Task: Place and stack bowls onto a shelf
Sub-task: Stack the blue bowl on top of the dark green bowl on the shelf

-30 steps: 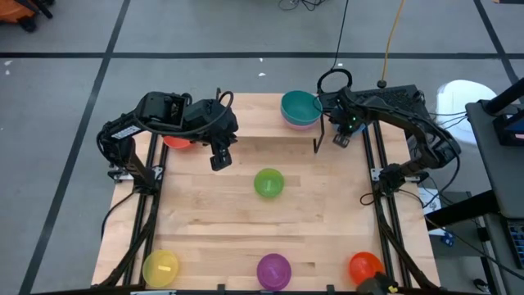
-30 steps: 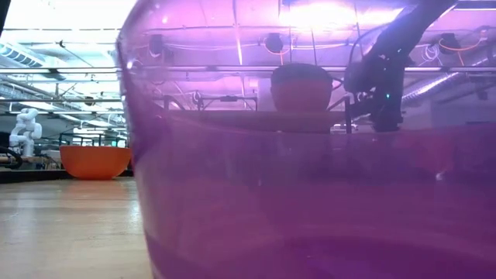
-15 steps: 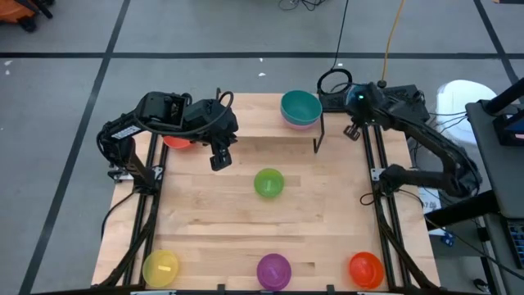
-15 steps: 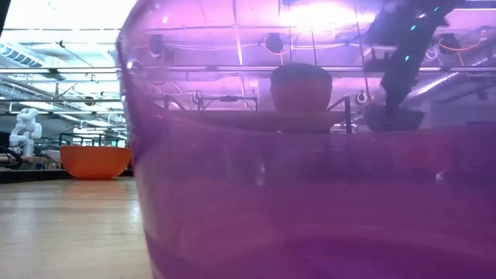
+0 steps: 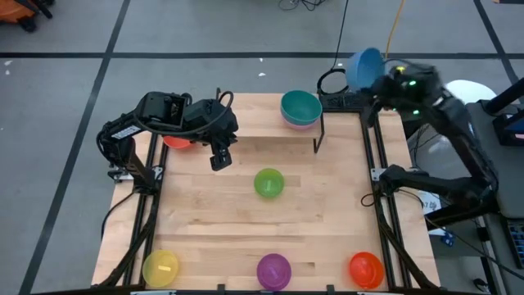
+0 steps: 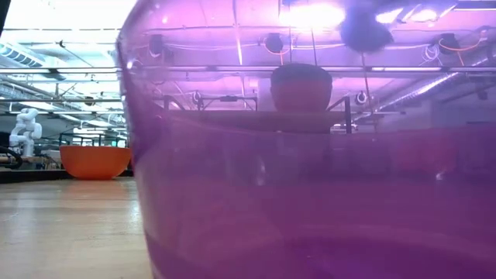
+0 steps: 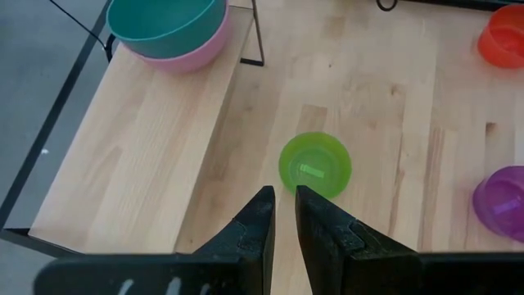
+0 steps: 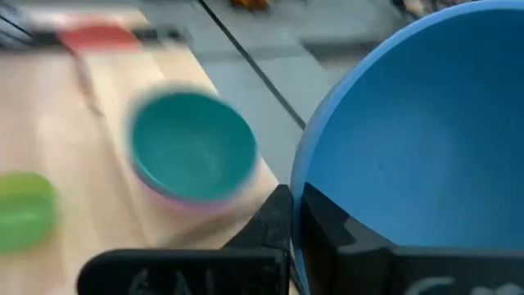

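Blue bowl (image 5: 363,67) looks light, stiff, slick plastic, pinched at its rim by the closed right tool (image 8: 295,217), airborne beyond the surface's (image 5: 246,205) far-right corner, probably tilted.

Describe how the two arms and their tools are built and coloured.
Both arms are black, jointed and bulky, with black cables looped along them. The left tool ends in two flat, dark, tapered fingers. The right tool is also black, and small green lights glow on the right arm.

Glossy translucent plastic purple bowl (image 6: 310,155), smooth light-wood shelf (image 7: 147,139), thin black metal legs (image 7: 255,37)
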